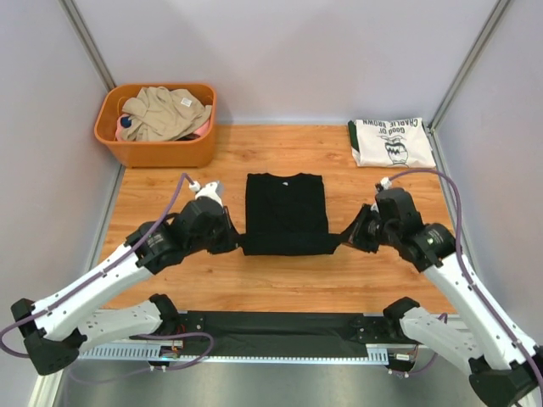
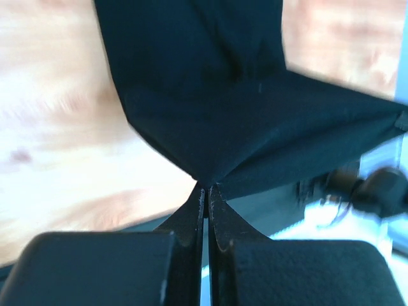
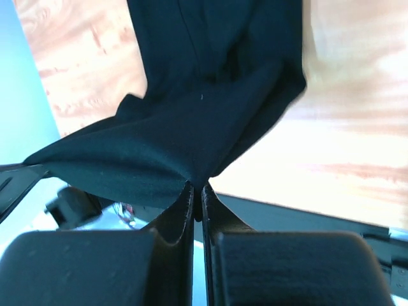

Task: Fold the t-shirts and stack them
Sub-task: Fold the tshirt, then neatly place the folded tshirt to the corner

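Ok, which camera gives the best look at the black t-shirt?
Top external: the whole black t-shirt shows as a folded rectangle, both near corners pinched. The left wrist view shows only part of it, with the corner clamped in the left fingers, the right wrist view only part of it, with the corner in the right fingers.

Folded black t-shirt [image 1: 286, 214] lies mid-table [image 1: 212, 280], near edge held up off the table, collar end away from the arm bases. 2 arms reach in: left end effector [image 1: 240, 241] clamped on its near-left corner, right end effector [image 1: 342, 241] clamped on its near-right corner, both corners drawn out into small points. Folded white t-shirt [image 1: 392, 142], green trim, Charlie Brown print up, lies beyond and right of the black t-shirt, well apart. 1 orange basket [image 1: 161, 153] sits beyond and left of it, holding beige cloth [image 1: 161, 112] with bits of pink and blue. Long black strip [image 1: 280, 326] runs nearer than the black t-shirt, between the arm bases.
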`<control>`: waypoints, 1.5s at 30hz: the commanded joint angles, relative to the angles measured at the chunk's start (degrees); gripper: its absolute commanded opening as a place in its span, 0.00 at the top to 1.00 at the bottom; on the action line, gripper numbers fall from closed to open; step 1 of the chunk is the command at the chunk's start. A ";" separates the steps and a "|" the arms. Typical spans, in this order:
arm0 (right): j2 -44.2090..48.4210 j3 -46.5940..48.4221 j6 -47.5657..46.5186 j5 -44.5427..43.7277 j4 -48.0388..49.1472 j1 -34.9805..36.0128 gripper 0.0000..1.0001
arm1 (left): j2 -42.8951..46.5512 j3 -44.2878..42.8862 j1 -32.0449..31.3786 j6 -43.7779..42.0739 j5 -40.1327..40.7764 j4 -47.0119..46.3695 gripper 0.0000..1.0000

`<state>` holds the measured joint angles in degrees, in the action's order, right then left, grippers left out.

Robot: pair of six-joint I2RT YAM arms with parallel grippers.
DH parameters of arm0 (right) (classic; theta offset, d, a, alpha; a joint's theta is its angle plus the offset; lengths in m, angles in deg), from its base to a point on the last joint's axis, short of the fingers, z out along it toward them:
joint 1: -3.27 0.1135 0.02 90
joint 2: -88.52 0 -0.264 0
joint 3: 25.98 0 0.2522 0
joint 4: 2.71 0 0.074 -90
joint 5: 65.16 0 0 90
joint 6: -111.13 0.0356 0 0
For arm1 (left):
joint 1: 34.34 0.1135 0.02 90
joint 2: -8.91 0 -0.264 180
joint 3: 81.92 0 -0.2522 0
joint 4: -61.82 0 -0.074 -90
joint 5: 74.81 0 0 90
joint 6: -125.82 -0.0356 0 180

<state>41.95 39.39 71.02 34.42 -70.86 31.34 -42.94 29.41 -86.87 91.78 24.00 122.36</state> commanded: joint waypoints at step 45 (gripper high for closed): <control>-71.98 28.27 -22.73 19.77 33.38 -19.37 0.03 | -40.62 -28.60 27.31 -23.80 -18.75 -2.66 0.02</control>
<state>-25.52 65.16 50.32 51.32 -47.26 12.26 -87.60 -3.51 -59.44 69.73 3.68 120.37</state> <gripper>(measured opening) 0.971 0.982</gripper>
